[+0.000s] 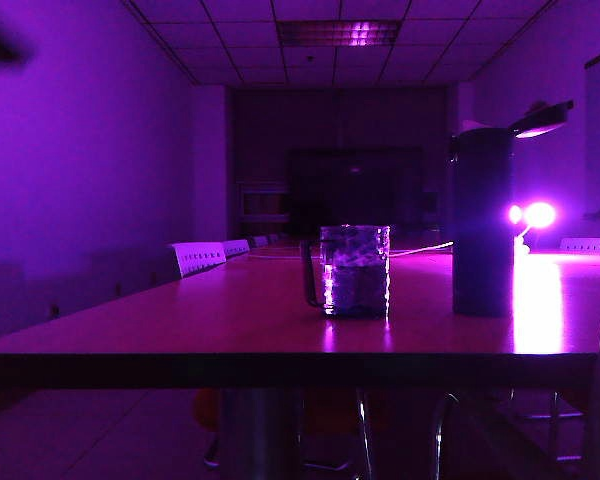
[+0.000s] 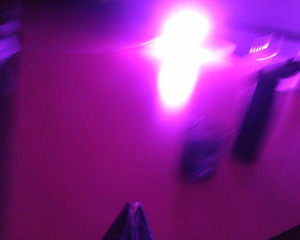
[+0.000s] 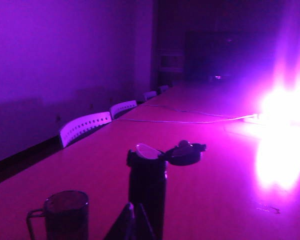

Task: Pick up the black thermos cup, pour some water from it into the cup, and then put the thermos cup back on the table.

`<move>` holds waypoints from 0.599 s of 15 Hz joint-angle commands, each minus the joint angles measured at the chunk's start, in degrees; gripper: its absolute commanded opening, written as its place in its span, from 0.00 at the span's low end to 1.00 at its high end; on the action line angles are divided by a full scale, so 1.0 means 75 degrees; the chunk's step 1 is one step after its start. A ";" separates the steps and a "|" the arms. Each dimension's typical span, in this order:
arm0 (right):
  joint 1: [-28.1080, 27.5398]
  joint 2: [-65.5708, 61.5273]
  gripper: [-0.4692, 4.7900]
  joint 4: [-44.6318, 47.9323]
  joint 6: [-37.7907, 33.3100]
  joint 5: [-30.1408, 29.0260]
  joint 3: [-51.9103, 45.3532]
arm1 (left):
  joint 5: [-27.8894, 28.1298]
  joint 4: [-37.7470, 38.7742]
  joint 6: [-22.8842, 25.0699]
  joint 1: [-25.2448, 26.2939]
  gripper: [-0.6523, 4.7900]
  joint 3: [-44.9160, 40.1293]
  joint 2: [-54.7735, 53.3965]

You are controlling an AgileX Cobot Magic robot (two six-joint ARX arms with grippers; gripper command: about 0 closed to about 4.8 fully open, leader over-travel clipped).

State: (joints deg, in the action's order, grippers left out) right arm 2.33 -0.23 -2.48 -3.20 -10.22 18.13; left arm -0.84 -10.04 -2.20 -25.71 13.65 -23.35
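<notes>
Room dark, all purple. Your thermos [image 1: 483, 225] stands upright on the table [image 1: 180, 320], lid flipped open, right of the glass mug [image 1: 353, 270] and apart from it; a bright lamp [image 1: 535, 214] glares behind. A bit of your left gripper shows in the outside view. Your left gripper [image 2: 133, 220] hangs over bare tabletop, fingertips pressed together, holding nothing; that view is blurred. Your right gripper [image 3: 131, 222] sits just short of the thermos, fingers closed, empty.

The left tool [image 2: 134, 220] hangs up in the air, its tips pressed together. The right tool [image 3: 132, 222] hangs higher still, likewise pinched closed.
</notes>
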 commanded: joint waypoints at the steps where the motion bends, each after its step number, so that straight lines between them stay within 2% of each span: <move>1: -0.0006 0.0000 0.08 0.0108 -0.0023 0.0000 0.0020 | -0.0778 0.0370 -0.0015 0.1478 0.11 -0.0557 0.1119; 3: -0.0006 0.0000 0.08 0.0105 -0.0023 0.0003 0.0020 | -0.1099 0.0615 -0.0020 0.2259 0.11 -0.0970 0.1932; 4: -0.0006 0.0000 0.08 0.0105 -0.0023 0.0000 0.0020 | -0.1090 0.0941 0.0003 0.2439 0.11 -0.1107 0.2276; 8: -0.0006 0.0000 0.08 0.0105 -0.0023 0.0000 0.0020 | -0.0761 0.1297 0.0032 0.2547 0.11 -0.1769 0.3063; 9: -0.0006 0.0000 0.08 0.0108 -0.0023 0.0000 0.0020 | -0.0396 0.1577 0.0029 0.2597 0.11 -0.1766 0.3063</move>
State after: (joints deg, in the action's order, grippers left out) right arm 2.33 -0.23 -2.50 -3.20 -10.24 18.09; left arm -5.82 1.23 -2.20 -6.63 0.43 -0.38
